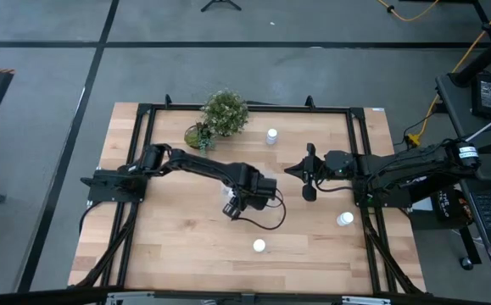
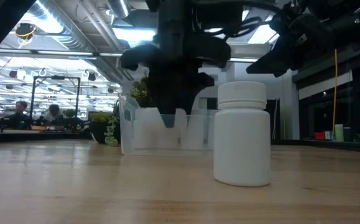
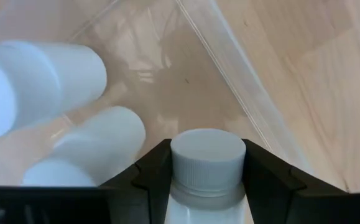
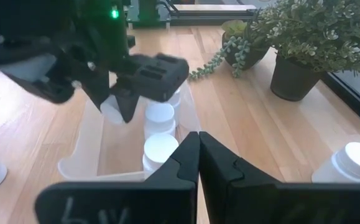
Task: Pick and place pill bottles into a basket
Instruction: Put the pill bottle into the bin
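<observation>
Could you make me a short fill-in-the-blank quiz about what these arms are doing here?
1. The left end effector grips a white pill ____.
2. It hangs over the clear plastic ____.
3. The right end effector is ____, holding nothing.
4. Beside the basket stands a green potted ____.

Missing words: bottle; basket; shut; plant

Table (image 1: 186,254) of light wood planks, smooth with a soft satin sheen. Pill bottles (image 2: 242,134) of white matt plastic with finely ribbed caps; basket (image 3: 242,93) of clear glossy plastic, reflective along its wall. Left gripper (image 3: 206,180) and right gripper (image 4: 198,158) of black matt plastic.
</observation>
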You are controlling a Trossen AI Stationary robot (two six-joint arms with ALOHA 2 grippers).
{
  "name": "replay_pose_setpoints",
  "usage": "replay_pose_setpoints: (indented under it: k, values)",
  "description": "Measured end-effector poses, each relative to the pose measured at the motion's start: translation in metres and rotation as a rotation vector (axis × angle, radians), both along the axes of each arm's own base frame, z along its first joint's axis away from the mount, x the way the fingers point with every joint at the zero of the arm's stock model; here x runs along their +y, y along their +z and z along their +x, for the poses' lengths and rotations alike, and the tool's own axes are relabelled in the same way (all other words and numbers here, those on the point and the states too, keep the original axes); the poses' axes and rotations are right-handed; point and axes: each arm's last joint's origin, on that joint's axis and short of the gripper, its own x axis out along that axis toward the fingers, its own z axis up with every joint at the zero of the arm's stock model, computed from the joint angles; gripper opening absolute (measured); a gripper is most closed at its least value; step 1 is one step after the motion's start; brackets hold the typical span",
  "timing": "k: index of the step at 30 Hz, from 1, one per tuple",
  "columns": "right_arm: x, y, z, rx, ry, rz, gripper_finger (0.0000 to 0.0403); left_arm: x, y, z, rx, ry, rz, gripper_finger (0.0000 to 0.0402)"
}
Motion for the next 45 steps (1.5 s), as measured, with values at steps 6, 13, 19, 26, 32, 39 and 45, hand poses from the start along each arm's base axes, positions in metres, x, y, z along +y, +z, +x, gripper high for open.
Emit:
replay_pose_setpoints:
  k: [6, 13, 19, 26, 32, 39, 45]
  values:
    - [0.000, -0.001, 0.000, 0.010, 0.000, 0.000, 0.0012, -0.002, 0.021, 0.001, -0.007, -0.013, -0.062, 0.0154]
    - [0.000, -0.001, -0.001, 0.017, 0.000, 0.000, 0.0012, -0.002, 0.067, -0.010, -0.126, -0.002, -0.107, 0.0154]
    - [0.000, -0.001, -0.001, 0.017, 0.000, -0.001, 0.0012, 0.002, 0.116, -0.031, -0.276, 0.026, -0.131, 0.0154]
    - [0.000, -0.002, -0.001, 0.026, 0.001, -0.002, 0.0012, 0.011, 0.127, -0.060, -0.434, 0.123, -0.172, 0.0154]
    - [0.000, -0.002, -0.001, 0.026, 0.001, -0.003, 0.0012, 0.014, 0.106, -0.083, -0.604, 0.160, -0.171, 0.0154]
    - [0.000, -0.004, -0.002, 0.038, -0.012, 0.035, 0.0012, 0.015, 0.079, -0.103, -0.849, 0.173, -0.229, 0.0154]
    - [0.001, -0.004, -0.001, 0.025, -0.007, 0.023, 0.0012, 0.014, 0.053, -0.117, -1.028, 0.206, -0.296, 0.0154]
